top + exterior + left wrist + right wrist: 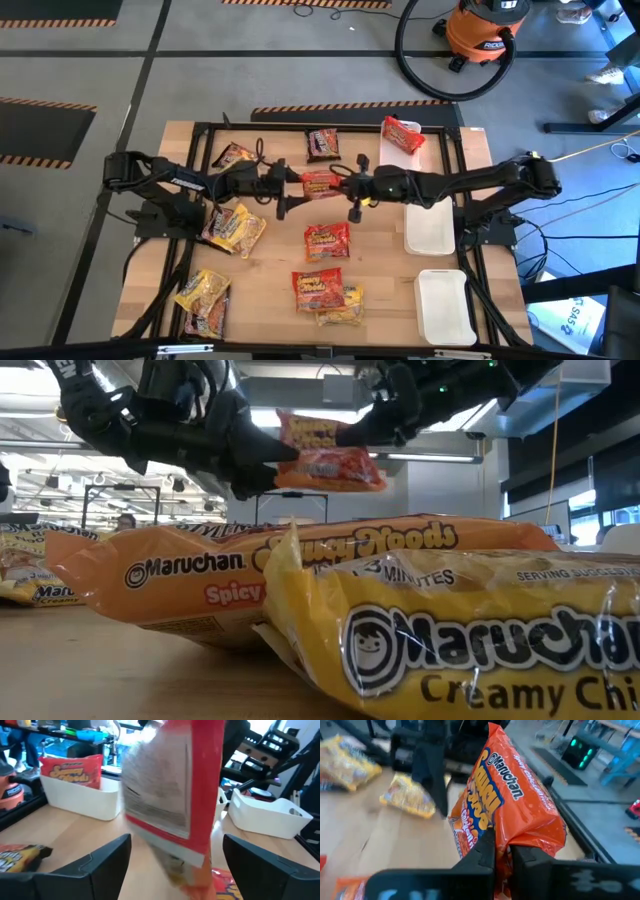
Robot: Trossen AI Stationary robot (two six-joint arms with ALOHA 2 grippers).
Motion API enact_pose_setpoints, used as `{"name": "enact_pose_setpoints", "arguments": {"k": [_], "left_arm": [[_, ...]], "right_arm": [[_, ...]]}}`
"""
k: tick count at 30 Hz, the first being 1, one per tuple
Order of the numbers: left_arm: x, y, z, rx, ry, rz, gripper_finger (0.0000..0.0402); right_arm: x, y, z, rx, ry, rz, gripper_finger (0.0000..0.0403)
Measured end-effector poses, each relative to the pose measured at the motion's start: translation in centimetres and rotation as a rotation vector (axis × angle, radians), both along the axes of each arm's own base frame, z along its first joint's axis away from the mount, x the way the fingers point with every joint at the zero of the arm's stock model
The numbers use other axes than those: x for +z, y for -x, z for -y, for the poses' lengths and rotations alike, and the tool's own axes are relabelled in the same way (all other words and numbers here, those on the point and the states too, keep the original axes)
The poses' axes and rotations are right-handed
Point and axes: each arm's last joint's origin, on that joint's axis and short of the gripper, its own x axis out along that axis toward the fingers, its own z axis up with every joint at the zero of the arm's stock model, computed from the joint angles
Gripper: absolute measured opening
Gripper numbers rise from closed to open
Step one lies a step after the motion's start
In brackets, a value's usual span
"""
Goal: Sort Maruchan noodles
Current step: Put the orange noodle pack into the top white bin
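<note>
I see my right gripper [502,855] pinching the red Maruchan packet [515,805] at its edge; my left gripper [175,865] stands spread, packet between its fingers.

Wooden table [270,270], scattered noodle packets [326,241], white trays [430,228]

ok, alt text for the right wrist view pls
The right gripper pinches the edge of an orange-red Maruchan packet held above the wooden table. Two yellow packets lie on the table behind it.
</note>
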Motion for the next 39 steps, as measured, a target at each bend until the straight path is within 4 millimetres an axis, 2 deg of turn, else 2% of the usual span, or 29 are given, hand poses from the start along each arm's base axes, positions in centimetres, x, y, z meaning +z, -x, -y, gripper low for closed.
{"name": "enact_pose_setpoints", "arguments": {"k": [9, 17, 21, 25, 31, 36, 39], "left_arm": [[0.7, -0.5, 0.0, 0.051, -0.012, 0.018, 0.0294], [0.7, -0.5, 0.0, 0.054, -0.013, 0.024, 0.0207], [0.7, -0.5, 0.0, 0.050, -0.031, 0.022, 0.0170], [0.7, -0.5, 0.0, 0.049, -0.046, 0.021, 0.0163], [0.6, -0.5, -0.1, 0.058, -0.129, -0.005, 0.0160], [0.2, -0.5, 0.2, 0.028, -0.255, -0.069, 0.0160], [-0.2, -0.6, 0.8, -0.008, -0.291, -0.098, 0.0159]], "right_arm": [[-0.5, -1.1, 0.0, 0.030, -0.004, 0.066, 0.0007], [-0.4, -1.1, -0.1, 0.058, -0.030, 0.081, 0.0009], [-0.4, -1.2, -0.1, 0.055, -0.058, 0.088, 0.0023], [-0.5, -1.1, -0.1, 0.059, -0.065, 0.082, 0.0070], [0.6, 0.0, -0.1, 0.040, -0.040, 0.045, 0.0187], [3.5, 1.6, -0.1, 0.029, -0.046, 0.018, 0.0284], [5.9, 1.6, -0.1, 0.027, -0.044, 0.021, 0.0325]]}}
